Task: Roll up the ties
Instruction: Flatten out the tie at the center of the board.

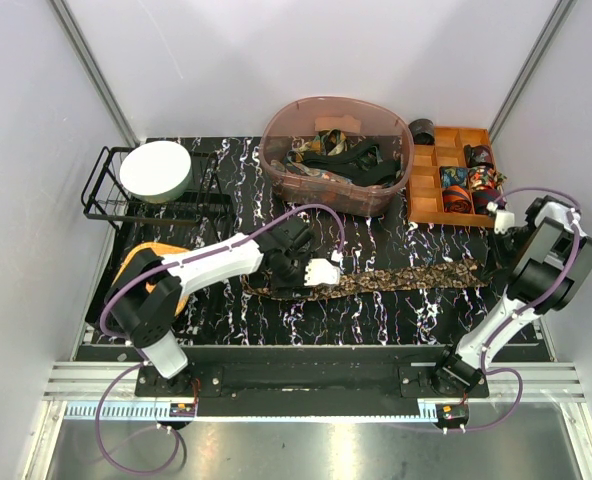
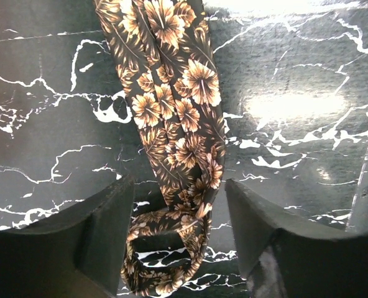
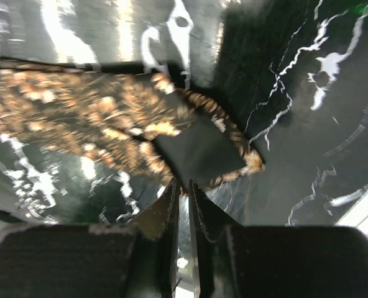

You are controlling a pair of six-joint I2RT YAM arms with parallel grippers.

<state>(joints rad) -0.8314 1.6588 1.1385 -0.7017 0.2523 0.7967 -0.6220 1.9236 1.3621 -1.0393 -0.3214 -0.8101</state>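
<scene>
A brown floral tie [image 1: 406, 277] lies stretched left to right across the black marbled table [image 1: 376, 320]. My left gripper [image 1: 311, 272] sits at its folded middle. In the left wrist view the left gripper [image 2: 179, 208] is open, with its fingers [image 2: 100, 230] on either side of the tie [image 2: 178, 105], whose middle is curled into a small loop [image 2: 165, 261]. My right gripper [image 1: 496, 262] is at the wide end. In the right wrist view the right gripper [image 3: 182, 185] has its jaws nearly closed, pinching the edge of the tie's turned-over tip, whose black lining [image 3: 199, 152] shows.
A pink translucent bin [image 1: 276, 160] with several ties stands at the back centre. A wooden divided tray [image 1: 423, 190] with rolled ties is at the back right. A black wire rack [image 1: 106, 195] holding a white round object [image 1: 156, 170] is at the back left.
</scene>
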